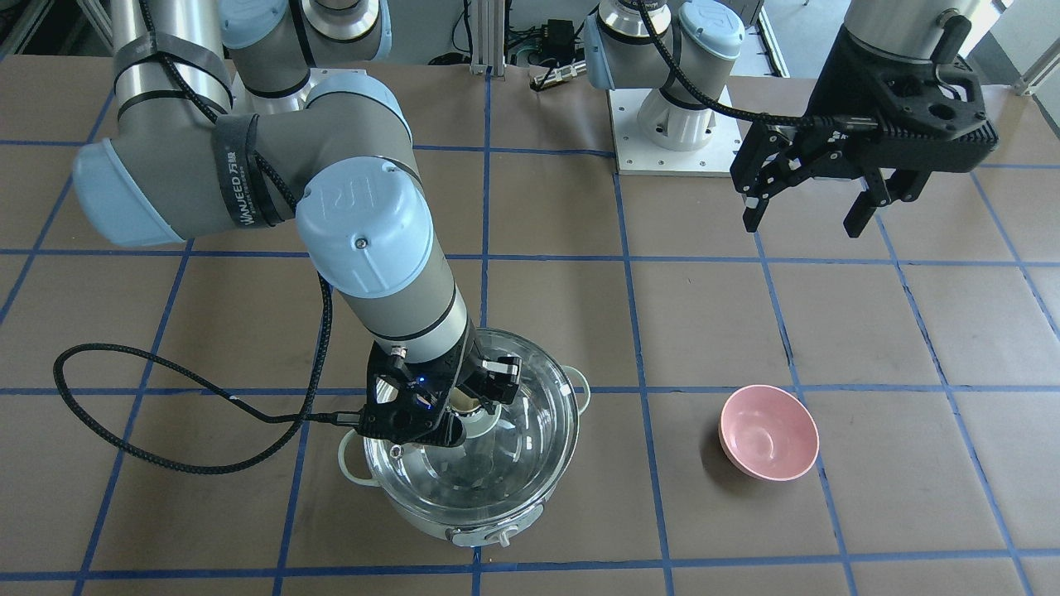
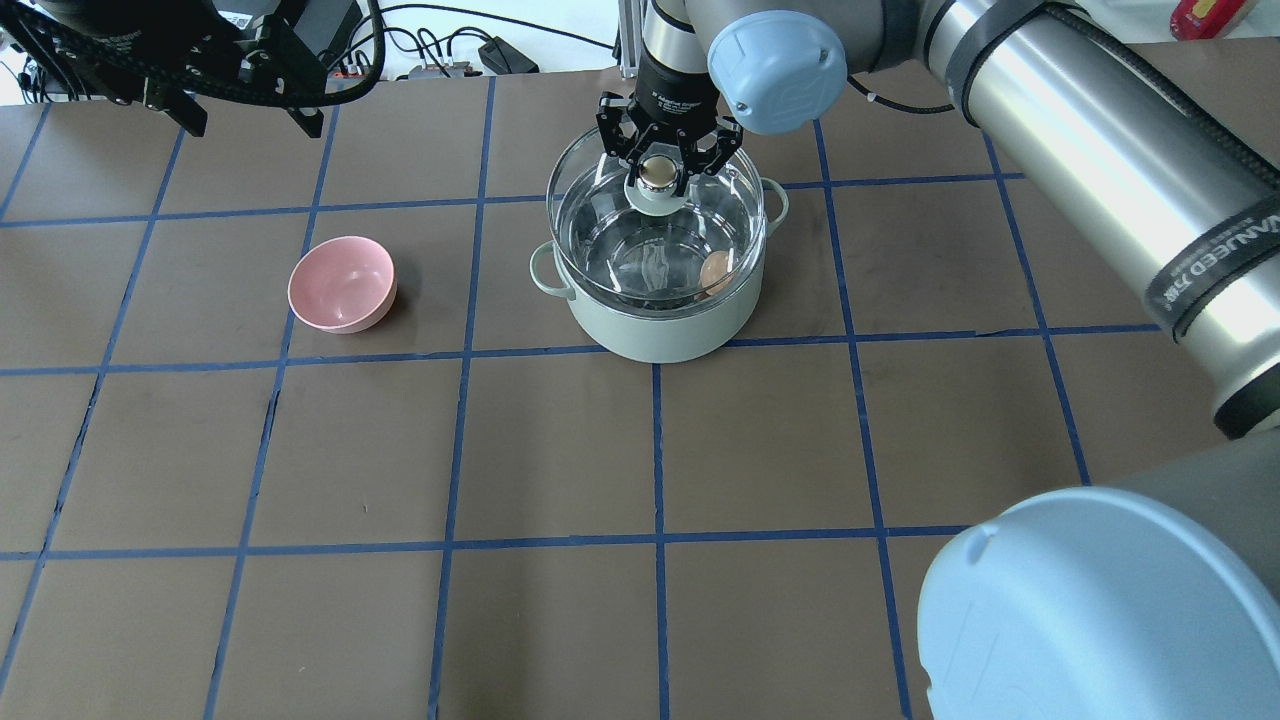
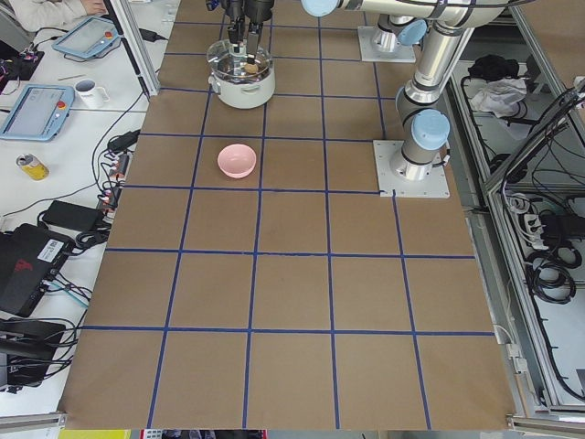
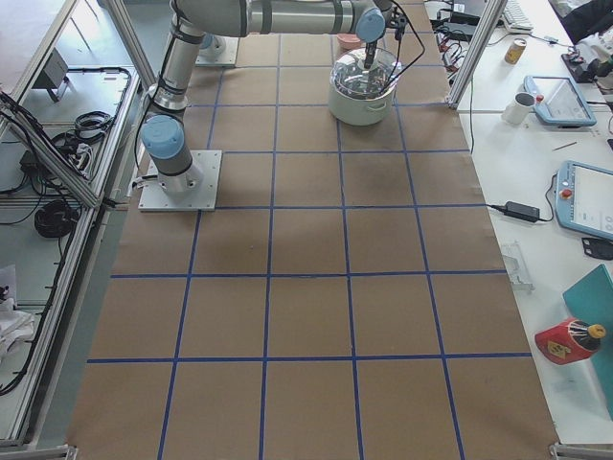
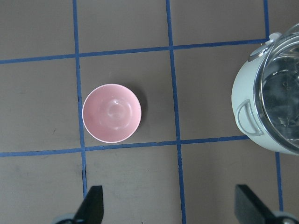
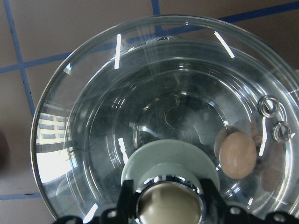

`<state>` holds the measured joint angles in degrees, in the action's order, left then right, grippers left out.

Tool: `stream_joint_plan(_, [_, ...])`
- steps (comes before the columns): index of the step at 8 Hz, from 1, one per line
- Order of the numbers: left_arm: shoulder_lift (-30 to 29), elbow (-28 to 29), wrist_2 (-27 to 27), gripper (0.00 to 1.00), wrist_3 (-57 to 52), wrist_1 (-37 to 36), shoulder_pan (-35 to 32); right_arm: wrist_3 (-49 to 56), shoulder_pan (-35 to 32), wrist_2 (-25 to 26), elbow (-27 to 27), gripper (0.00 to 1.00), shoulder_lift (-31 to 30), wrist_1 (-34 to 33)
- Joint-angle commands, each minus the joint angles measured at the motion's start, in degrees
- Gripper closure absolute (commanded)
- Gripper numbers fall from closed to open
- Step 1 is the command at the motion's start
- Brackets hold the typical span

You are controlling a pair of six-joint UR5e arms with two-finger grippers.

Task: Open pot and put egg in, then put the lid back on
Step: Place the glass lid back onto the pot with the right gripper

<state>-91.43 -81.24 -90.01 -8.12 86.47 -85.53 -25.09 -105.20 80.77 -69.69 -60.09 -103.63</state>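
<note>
Two grippers in sight, right gripper (image 2: pixel 660 172) clamping tight on the beige knob (image 6: pixel 169 204), glass lid (image 2: pixel 600 205) sitting over the pot (image 2: pixel 650 330), perhaps slightly off-centre, egg (image 2: pixel 716 272) lying inside by the steel wall, left gripper (image 1: pixel 805 222) hanging with jaws spread, well apart, pink bowl (image 2: pixel 342 284) standing beside the pot.

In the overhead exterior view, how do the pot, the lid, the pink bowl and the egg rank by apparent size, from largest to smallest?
1. pot and lid: they look about equally wide, so I do not rank them.
2. pink bowl
3. egg
</note>
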Motion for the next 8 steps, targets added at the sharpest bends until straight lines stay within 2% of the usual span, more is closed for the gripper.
stream_joint_plan(1, [-0.2,-0.5,1.1,0.0,1.9,-0.2,-0.1,0.2,0.0,-0.1,-0.3,1.0,0.3,0.7])
stream_joint_plan(8, [-0.2,-1.1,1.1,0.0,2.9,-0.2,-0.4,0.3,0.0,-0.3,-0.5,1.0,1.1,2.6])
